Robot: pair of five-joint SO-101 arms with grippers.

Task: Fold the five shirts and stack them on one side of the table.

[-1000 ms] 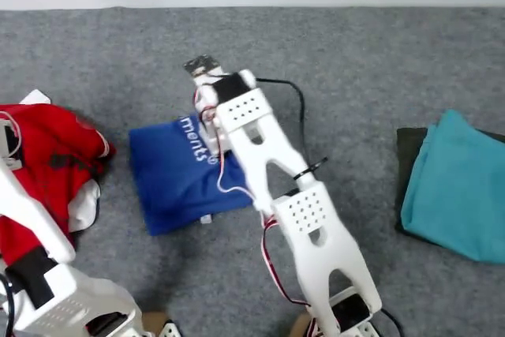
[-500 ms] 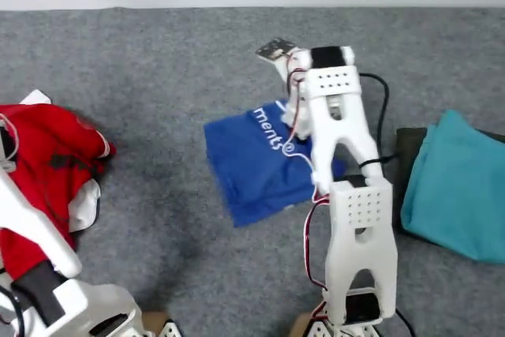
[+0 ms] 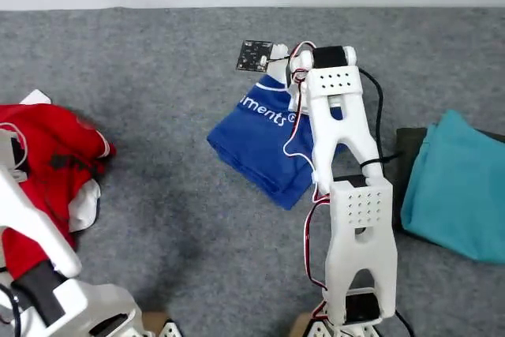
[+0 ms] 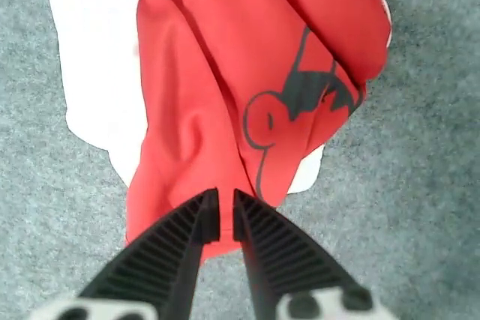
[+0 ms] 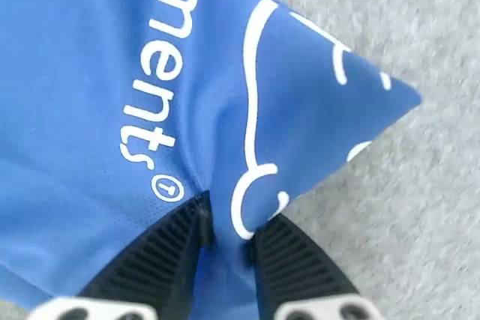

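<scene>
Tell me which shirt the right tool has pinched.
The blue shirt with white lettering, mid-table; the red shirt lies at the left, the teal shirt at the right.

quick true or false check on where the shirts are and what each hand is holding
1. The left hand is empty, above the red shirt. True.
2. The right hand grips the blue shirt. True.
3. The teal shirt lies on the red shirt. False: it lies on a dark shirt, at the opposite side of the table.
4. The blue shirt sits on top of the teal shirt. False: it is mid-table, apart from both piles.
</scene>
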